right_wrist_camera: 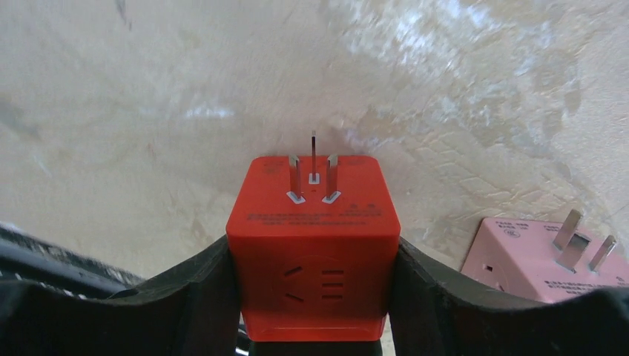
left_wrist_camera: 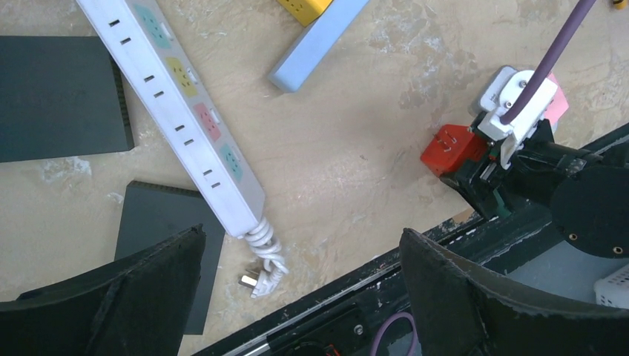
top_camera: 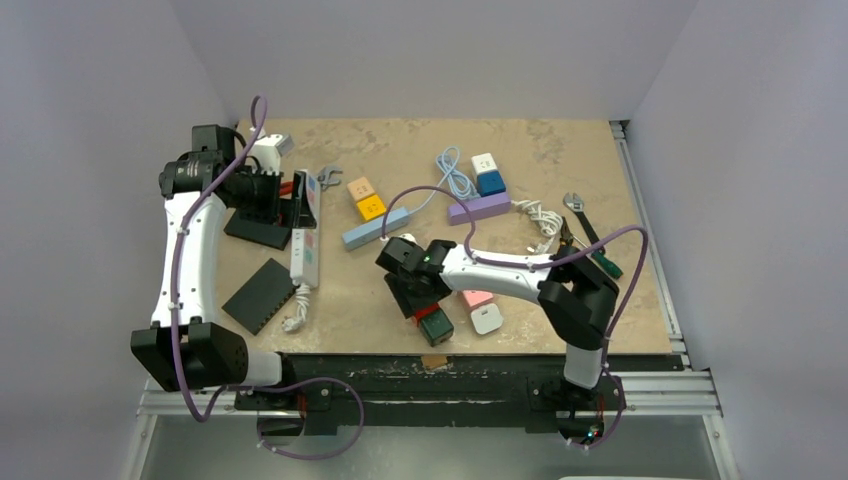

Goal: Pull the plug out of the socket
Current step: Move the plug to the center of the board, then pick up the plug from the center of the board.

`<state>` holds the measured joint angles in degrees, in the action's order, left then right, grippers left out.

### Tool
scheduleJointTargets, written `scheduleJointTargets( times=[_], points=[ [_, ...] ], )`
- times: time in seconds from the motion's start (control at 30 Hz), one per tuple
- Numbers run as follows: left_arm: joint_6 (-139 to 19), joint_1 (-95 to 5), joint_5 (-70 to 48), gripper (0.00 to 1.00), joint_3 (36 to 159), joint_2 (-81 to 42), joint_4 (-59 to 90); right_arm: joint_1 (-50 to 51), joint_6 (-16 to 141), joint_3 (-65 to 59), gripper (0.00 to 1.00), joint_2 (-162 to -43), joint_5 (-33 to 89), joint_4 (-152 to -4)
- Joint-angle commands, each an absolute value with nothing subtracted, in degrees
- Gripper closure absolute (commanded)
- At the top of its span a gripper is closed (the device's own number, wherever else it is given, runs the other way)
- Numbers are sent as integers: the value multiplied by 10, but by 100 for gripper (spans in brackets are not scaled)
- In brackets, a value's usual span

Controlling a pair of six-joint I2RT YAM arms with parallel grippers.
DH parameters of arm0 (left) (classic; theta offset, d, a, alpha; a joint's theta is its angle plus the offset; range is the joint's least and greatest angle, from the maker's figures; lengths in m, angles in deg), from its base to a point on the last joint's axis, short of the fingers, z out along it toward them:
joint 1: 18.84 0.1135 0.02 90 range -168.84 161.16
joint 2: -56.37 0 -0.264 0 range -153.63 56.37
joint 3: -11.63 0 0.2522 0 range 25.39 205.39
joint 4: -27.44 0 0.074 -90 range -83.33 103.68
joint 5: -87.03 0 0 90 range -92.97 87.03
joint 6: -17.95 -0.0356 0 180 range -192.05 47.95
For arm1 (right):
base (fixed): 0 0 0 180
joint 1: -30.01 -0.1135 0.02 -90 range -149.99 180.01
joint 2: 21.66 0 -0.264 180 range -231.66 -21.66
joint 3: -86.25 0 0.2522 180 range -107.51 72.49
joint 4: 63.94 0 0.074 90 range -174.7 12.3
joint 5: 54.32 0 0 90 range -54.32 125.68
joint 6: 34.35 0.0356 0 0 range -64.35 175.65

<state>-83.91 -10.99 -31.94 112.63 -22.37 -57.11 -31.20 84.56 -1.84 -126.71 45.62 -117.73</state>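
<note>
My right gripper [right_wrist_camera: 313,251] pinches the red plug [right_wrist_camera: 311,211] on both sides. The wrist view cuts off its base, hiding the green socket [top_camera: 437,329] beneath. My left gripper [left_wrist_camera: 303,239] hangs spread wide.

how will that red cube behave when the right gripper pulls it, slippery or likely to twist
Likely rigid: the red cube looks like hard plastic, and its flat sides sit squarely between the fingers of the right gripper. Those smooth faces might slip under a hard pull. Its prongs stand clear of the grip, so bending seems unlikely.
</note>
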Motion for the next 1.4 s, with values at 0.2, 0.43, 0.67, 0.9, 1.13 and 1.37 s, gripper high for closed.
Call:
scheduleJointTargets(
  times=[0.2, 0.43, 0.67, 0.9, 1.13, 1.37],
  points=[
    [-854, -110, -322, 0, 1110, -198, -549, -232, 1137, -153, 84, -1338, 611, -1254],
    [-863, -113, -317, 0, 1089, -186, -547, -186, 1250, -138, 27, -1311, 525, -1190],
    [-854, -132, -316, 0, 1066, -178, -538, -176, 1285, -149, 5, -1310, 448, -1197],
    [-782, -266, -280, 0, 933, -121, -435, -126, 1228, -88, 1, -1191, 423, -1146],
    [-727, -466, -160, 0, 892, -144, -347, -23, 1153, -68, 1, -1083, 461, -1203],
    [-641, -593, -106, 0, 958, -274, -309, 67, 1095, 21, 1, -980, 480, -1158]
  ],
)
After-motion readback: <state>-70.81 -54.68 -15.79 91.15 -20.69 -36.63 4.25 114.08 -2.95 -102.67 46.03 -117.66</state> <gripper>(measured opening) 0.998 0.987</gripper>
